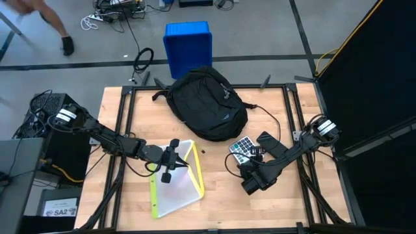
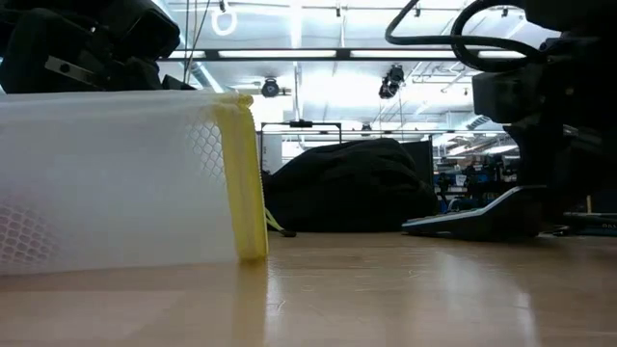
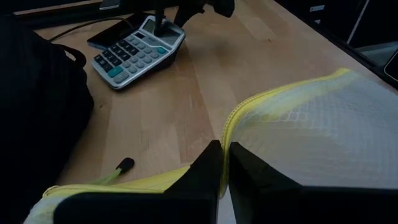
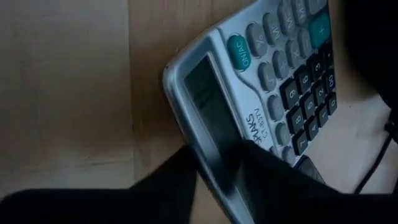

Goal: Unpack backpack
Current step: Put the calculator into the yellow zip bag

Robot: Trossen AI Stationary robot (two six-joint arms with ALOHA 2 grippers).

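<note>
High view shows one backpack (image 1: 208,103), one calculator (image 1: 242,149) pinched by the right end effector (image 1: 252,153), and one pouch (image 1: 177,182) clamped by the closed left end effector (image 1: 174,162).

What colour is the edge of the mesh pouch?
Yellow; the pouch itself is translucent white mesh. The left wrist view shows it best.

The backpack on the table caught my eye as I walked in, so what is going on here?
The black backpack lies at the table's far side while two arms work in front of it. The left gripper is shut on the yellow edge of a clear mesh pouch. The right gripper has its jaws around the display end of a grey calculator, which lies beside the backpack. A blue bin stands on the floor behind the table.
</note>
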